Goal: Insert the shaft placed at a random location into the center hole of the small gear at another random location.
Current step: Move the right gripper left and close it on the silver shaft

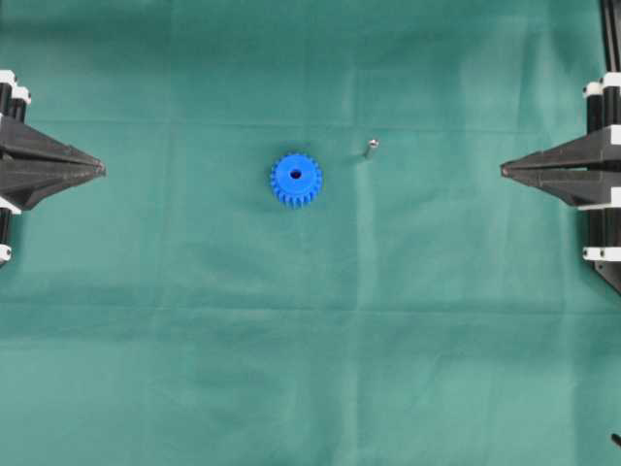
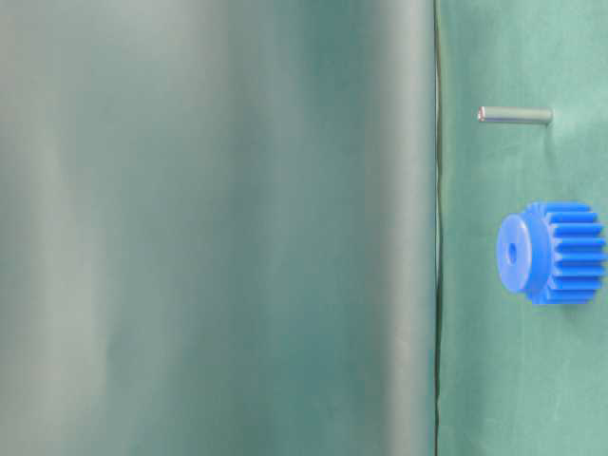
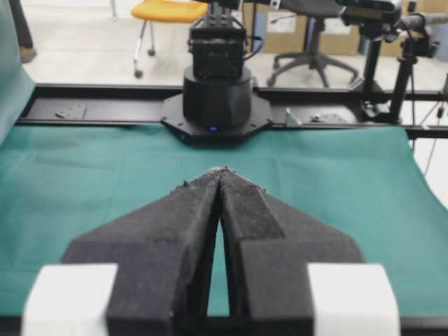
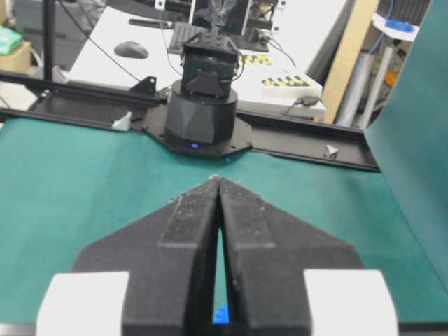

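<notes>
Both grippers, left gripper point(image 1: 101, 170) and right gripper point(image 1: 504, 170), sit pinched closed and empty at the desk's edges, while the small gear point(image 1: 296, 180) lies mid-desk, shaft point(image 1: 370, 148) nearby, apart, awaiting pickup.

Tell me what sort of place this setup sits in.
Probably a robotics lab or workshop. A green cloth covers a bench with two arms mounted on a black rail; behind it stand office chairs and camera stands, and a desk with a mouse.
</notes>
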